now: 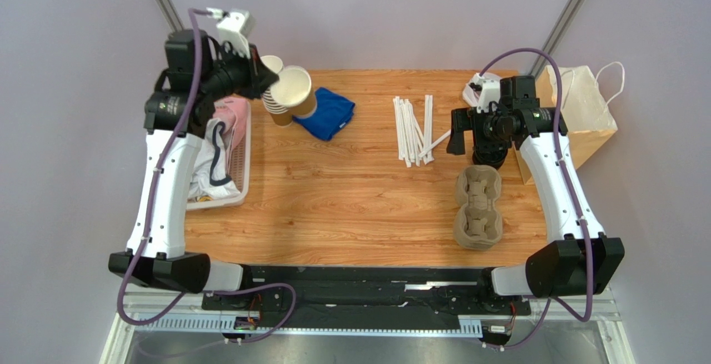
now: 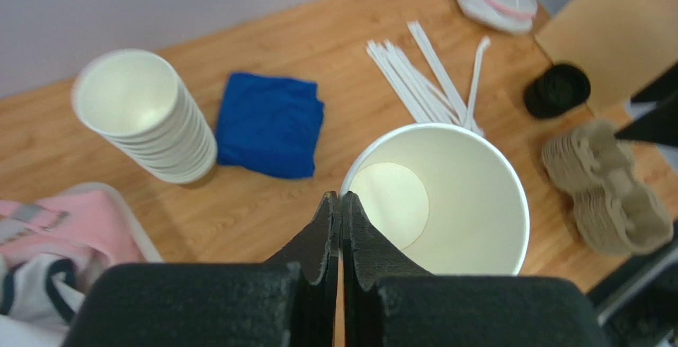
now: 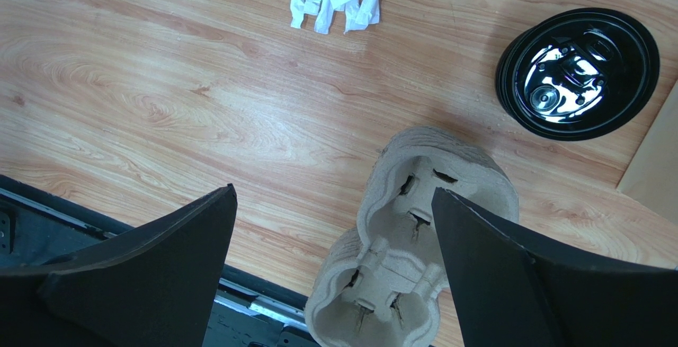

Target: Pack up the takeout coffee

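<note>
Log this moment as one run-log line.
left gripper: shut on lidless cup rim, near cup stack | right gripper: open over pulp carriers | black lid: loose on table

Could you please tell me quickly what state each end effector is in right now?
Left end effector: closed on the rim of a lidless brown paper cup.
Right end effector: open, holding nothing.

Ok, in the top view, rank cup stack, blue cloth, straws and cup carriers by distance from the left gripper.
1. cup stack, beside the left gripper and its paper cup
2. blue cloth, just right
3. straws, mid-table rear
4. cup carriers, right front
</note>
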Controlling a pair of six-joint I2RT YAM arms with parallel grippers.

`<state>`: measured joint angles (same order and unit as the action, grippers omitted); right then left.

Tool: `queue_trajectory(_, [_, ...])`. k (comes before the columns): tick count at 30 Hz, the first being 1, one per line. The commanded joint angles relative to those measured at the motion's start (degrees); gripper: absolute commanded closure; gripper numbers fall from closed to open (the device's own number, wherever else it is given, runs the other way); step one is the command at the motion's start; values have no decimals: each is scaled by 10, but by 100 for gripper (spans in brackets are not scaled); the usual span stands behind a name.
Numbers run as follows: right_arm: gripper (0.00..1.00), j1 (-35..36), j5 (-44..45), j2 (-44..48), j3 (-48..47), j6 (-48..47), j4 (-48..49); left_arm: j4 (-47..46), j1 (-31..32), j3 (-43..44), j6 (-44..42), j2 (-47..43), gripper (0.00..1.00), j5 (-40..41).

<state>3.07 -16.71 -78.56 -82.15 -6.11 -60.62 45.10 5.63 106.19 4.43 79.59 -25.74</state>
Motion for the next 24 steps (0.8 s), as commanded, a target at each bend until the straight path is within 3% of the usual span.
queue_trajectory(1, [0, -2, -10, 18, -21, -19, -1, -36, 35, -153, -64, -46, 100, -32])
queue_trajectory(8, [0, -1, 12, 25, -8, -40, -3, -193, 115, -413, -84, -130, 100, -12])
queue_trajectory(14, [0, -1, 14, 26, 0, -43, -3, -348, 160, -541, -72, -145, 98, 26])
queue_trajectory(19, [0, -1, -39, 9, -5, -51, -20, -430, 214, -576, -61, -93, 98, 67])
queue_trajectory(24, [0, -1, -53, -4, -25, -60, -36, -428, 242, -550, -48, -39, 98, 70])
